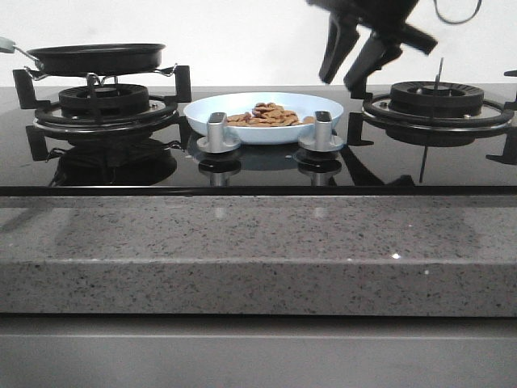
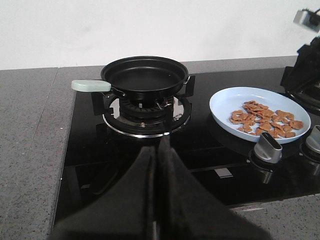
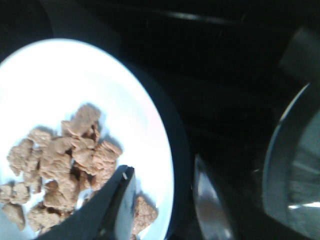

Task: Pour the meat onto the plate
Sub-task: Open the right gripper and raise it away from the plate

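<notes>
The pale blue plate [image 1: 206, 108] sits on the black glass hob between the two burners. A heap of light-brown meat [image 1: 271, 115] lies on it. In the left wrist view the plate [image 2: 227, 100] and meat [image 2: 265, 117] are off to one side. The black frying pan [image 1: 97, 58] rests empty on the left burner. My right gripper [image 1: 339, 81] hangs open above the plate's right rim with nothing in it. In its own view one of its fingers [image 3: 117, 200] overlaps the meat [image 3: 65, 165] on the plate [image 3: 60, 75]. My left gripper [image 2: 159, 147] is shut and empty, in front of the pan [image 2: 145, 75].
Two metal knobs [image 1: 216, 133] [image 1: 322, 131] stand just in front of the plate. The right burner [image 1: 436, 101] has a raised black grate. The pan's pale handle [image 2: 90, 85] sticks out to the left. A speckled stone counter edge [image 1: 258, 242] runs along the front.
</notes>
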Motion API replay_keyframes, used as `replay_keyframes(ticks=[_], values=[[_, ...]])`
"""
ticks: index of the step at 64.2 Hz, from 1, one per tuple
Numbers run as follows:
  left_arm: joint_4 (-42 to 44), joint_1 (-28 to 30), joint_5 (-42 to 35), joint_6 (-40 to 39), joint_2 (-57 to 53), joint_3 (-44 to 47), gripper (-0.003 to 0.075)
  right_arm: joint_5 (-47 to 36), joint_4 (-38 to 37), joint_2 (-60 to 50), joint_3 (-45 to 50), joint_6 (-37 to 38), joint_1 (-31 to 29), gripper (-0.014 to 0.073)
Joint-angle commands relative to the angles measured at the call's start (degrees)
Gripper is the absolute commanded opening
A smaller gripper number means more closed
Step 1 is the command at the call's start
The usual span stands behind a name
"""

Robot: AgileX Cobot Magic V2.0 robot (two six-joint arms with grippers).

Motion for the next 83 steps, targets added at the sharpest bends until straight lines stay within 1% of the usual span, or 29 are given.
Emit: replay_keyframes(ticks=[1,6,9,12,15,16,19,37,44,50,57,64,69,83], values=[[-1.1,-0.4,-4.5,-0.4,0.5,-1.5,-0.0020,1.7,-1.4,-4.3,-5.6,0.0,-0.5,0.0303],[-1.1,-0.4,-4.5,-0.4,0.5,-1.5,-0.0020,5.0,-3.6,-4.4,-8.7,1.1,-0.5,0.0224],[-1.1,-0.4,-4.5,-0.4,0.5,-1.5,-0.0020,6.5,-4.4,-4.6,-9.9,1.6,-0.5,0.0140],[-1.1,-0.4,-4.5,-0.4,0.5,-1.5,-0.0020,7.0,-4.4,-5.2,-10.0,1.6,-0.5,0.0027],[-1.1,-0.4,-4.5,-0.4,0.5,-1.5,-0.0020,7.0,-4.4,-5.6,-10.0,1.6,-0.5,-0.0057],[-1.1,-0.4,-4.5,-0.4,0.5,-1.5,-0.0020,7.0,-4.4,-5.9,-10.0,1.6,-0.5,-0.0072],[-1.1,-0.4,-4.5,-0.4,0.5,-1.5,-0.0020,7.3,-4.4,-6.3,-10.0,1.6,-0.5,-0.0057],[-1.1,-0.4,-4.5,-0.4,0.5,-1.5,-0.0020,7.9,-7.0,-11.4,-9.1,1.6,-0.5,-0.0059],[-1.1,-0.4,-4.5,-0.4,0.5,-1.5,-0.0020,8.0,-8.6,-16.3,-5.9,1.6,-0.5,-0.0059],[-1.1,-0.4,-4.5,-0.4,0.5,-1.5,-0.0020,8.0,-11.2,-21.6,-0.7,1.6,-0.5,-0.0059],[-1.1,-0.4,-4.5,-0.4,0.5,-1.5,-0.0020,7.9,-15.4,-28.2,7.6,1.6,-0.5,-0.0059],[-1.1,-0.4,-4.5,-0.4,0.5,-1.5,-0.0020,7.8,-20.5,-35.7,18.0,1.6,-0.5,-0.0059],[-1.2,-0.4,-4.5,-0.4,0.5,-1.5,-0.0020,5.9,-22.6,-40.5,25.3,1.6,-0.5,-0.0059],[-1.2,-0.4,-4.5,-0.4,0.5,-1.5,-0.0020,-11.5,-22.8,-58.1,50.9,1.6,-0.5,-0.0059]])
